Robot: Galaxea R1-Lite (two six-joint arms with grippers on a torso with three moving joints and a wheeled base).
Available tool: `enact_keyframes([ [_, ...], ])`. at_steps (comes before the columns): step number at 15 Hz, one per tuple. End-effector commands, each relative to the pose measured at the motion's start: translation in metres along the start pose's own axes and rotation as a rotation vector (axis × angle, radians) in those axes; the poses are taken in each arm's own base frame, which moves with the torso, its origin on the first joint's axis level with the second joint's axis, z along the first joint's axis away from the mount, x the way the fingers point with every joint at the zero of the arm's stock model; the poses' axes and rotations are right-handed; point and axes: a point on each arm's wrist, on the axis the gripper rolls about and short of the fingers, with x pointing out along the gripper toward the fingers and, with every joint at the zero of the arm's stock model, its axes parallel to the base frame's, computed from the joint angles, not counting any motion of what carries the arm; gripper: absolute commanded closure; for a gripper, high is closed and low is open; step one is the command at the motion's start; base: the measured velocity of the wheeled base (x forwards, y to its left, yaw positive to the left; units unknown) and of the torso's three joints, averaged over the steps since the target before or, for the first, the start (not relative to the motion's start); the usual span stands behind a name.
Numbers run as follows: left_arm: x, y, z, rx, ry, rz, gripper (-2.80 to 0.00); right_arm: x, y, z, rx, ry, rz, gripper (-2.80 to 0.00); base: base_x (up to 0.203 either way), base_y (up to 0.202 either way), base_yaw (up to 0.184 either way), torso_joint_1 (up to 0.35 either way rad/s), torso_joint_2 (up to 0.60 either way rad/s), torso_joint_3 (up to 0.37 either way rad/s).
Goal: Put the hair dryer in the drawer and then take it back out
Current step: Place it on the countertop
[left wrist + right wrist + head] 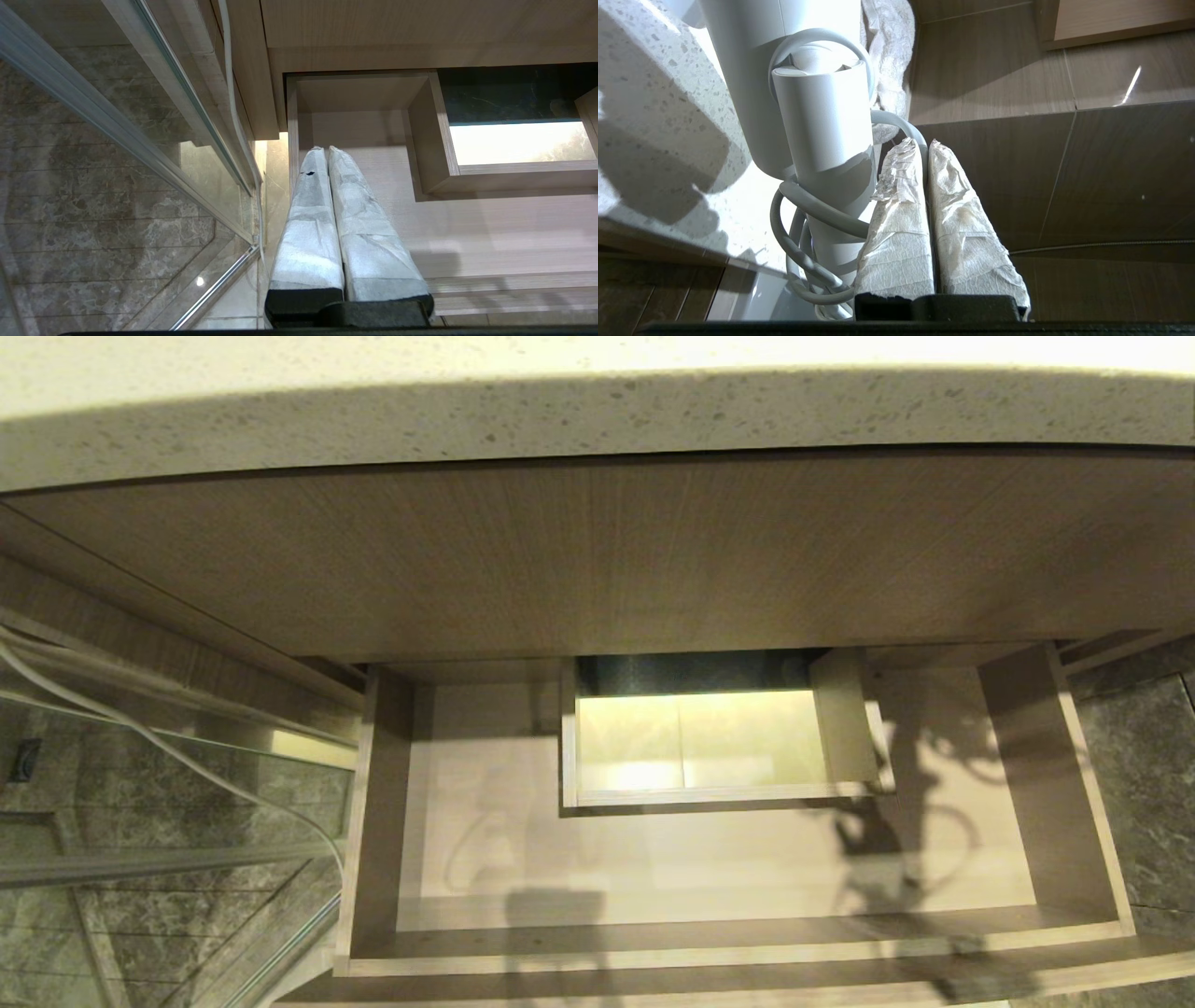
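The drawer (373, 821) stands pulled out under the wood panel, and its pale floor holds only shadows. The white hair dryer (822, 116) hangs beside my right gripper (924, 144), next to the speckled countertop edge. That gripper is shut, with a loop of the dryer's grey-white cord (817, 214) running up between its wrapped fingertips. My left gripper (326, 150) is shut on nothing and hovers over the left end of the drawer (293, 121). Neither gripper nor the dryer appears in the head view.
A boxed cutout (700, 742) sits at the drawer's mid-back. The speckled countertop (560, 420) overhangs the wood panel above. A glass shower panel (140, 821) and a white cable (140, 737) lie to the left. A white cloth (889, 46) is behind the dryer.
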Motion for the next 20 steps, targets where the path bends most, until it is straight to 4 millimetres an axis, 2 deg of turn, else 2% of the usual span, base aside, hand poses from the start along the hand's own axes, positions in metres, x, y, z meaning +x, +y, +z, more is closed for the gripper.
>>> enact_keyframes([
  [1, 0.001, 0.0, -0.012, -0.001, 0.04, 0.001, 0.0, 0.026, 0.012, -0.005, -0.008, 0.008, 0.012, 0.0, 0.0, 0.0, 0.0, 0.0, 0.0, 0.0],
  [6, 0.001, 0.0, -0.011, 0.0, 0.038, 0.001, 0.0, 0.066, 0.027, -0.012, -0.003, 0.054, -0.089, 0.0, 0.0, 0.0, 0.0, 0.0, 0.0, 0.0],
  [11, 0.001, 0.0, -0.012, 0.0, 0.04, 0.001, 0.0, 0.095, 0.041, -0.019, 0.006, 0.073, -0.184, 0.0, 0.0, 0.0, 0.0, 0.0, 0.0, 0.0],
  [20, 0.001, 0.0, -0.011, -0.001, 0.039, 0.001, 0.0, 0.113, 0.073, -0.033, -0.002, 0.084, -0.141, 0.0, 0.0, 0.0, 0.0, 0.0, 0.0, 0.0],
])
